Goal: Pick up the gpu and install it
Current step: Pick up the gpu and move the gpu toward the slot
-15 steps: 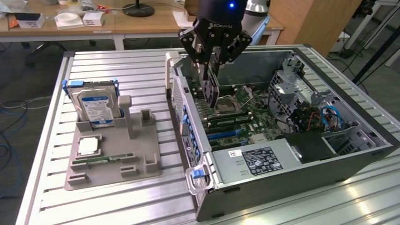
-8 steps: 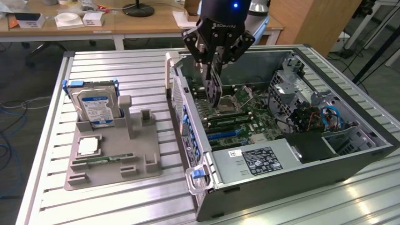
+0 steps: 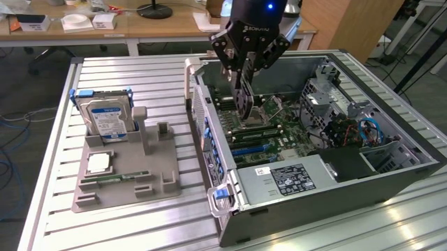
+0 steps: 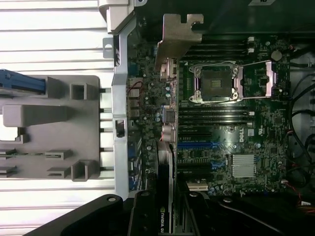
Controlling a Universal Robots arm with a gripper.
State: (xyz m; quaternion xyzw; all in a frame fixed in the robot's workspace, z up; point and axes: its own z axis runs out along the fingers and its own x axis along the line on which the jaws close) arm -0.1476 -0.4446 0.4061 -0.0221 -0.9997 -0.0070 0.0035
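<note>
My gripper (image 3: 242, 83) hangs over the open computer case (image 3: 335, 193), shut on the top edge of the gpu (image 3: 244, 104). The gpu is a thin black card hanging upright, its lower edge still well above the motherboard (image 3: 279, 130). In the wrist view the gpu (image 4: 165, 172) runs edge-on out from between my gripper (image 4: 165, 219), with its silver end bracket (image 4: 173, 42) near the case's rear wall. Blue expansion slots (image 4: 197, 145) lie on the board just beside the card.
A grey parts holder (image 3: 157, 188) on the slatted table carries a silver hard drive (image 3: 106, 119), a processor chip (image 3: 98, 163) and a green memory stick (image 3: 112, 179). Inside the case are an open processor socket (image 4: 216, 83), a power supply (image 3: 286, 179) and drive cages with cables (image 3: 349, 125).
</note>
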